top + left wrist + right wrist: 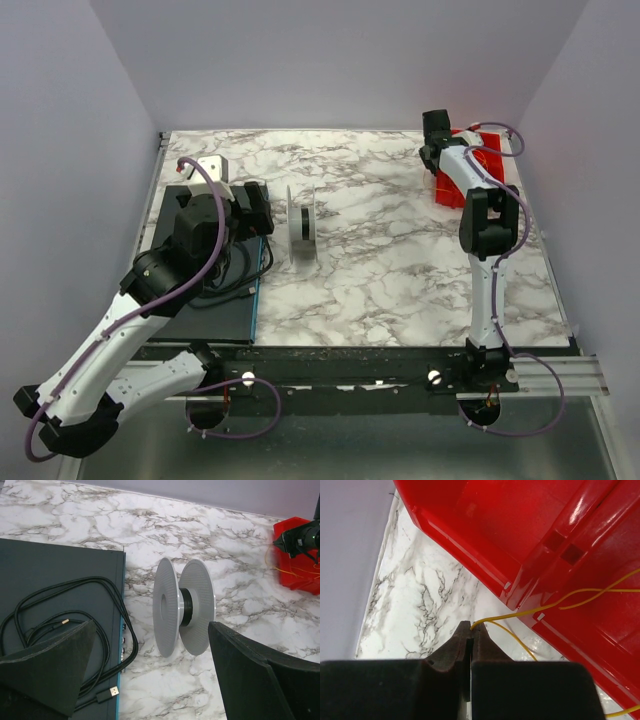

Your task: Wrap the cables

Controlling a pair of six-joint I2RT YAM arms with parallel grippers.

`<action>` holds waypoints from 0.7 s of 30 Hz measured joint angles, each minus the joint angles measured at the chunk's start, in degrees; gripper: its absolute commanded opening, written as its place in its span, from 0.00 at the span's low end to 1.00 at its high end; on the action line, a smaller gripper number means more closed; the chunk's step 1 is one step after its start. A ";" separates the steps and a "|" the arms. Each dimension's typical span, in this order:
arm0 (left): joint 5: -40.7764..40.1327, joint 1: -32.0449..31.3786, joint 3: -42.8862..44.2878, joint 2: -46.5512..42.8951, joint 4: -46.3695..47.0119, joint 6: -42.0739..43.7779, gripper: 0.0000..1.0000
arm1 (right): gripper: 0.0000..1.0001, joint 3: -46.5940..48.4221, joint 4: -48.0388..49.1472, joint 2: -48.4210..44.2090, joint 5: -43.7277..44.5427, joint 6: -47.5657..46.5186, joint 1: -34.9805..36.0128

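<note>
A thin yellow wire (580, 594) runs out of the red bin (530, 540) at the table's far right. My right gripper (471, 626) is shut on the wire's end, just outside the bin's rim; in the top view it (432, 152) is at the bin's (478, 160) left side. A grey spool (182, 605) with a black core stands on edge at mid-table, seen from above too (302, 226). My left gripper (150, 680) is open and empty, hovering just short of the spool, over the dark device's edge.
A dark flat device with a teal edge lies at the left, carrying a coiled black USB cord (70, 605). A small white-grey bracket (211, 166) sits on my left wrist. Walls close in on the left, back and right.
</note>
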 measured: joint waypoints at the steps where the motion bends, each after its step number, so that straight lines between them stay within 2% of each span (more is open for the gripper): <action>1: 0.00 0.00 0.15 -0.04 0.00 0.13 0.99 | 0.01 0.00 0.04 0.00 0.02 -0.35 0.00; 9: 0.00 0.11 2.12 -0.52 -0.17 0.50 0.99 | 0.01 -2.93 2.25 -2.89 -0.13 -6.60 0.00; 14: 0.00 0.13 3.80 -1.14 0.15 0.92 0.99 | 0.01 -10.56 5.01 -12.50 -1.53 -11.08 0.02; 21: 0.00 0.46 4.76 -1.14 1.09 1.79 0.99 | 0.01 -14.95 7.76 -25.38 -6.51 -17.31 0.07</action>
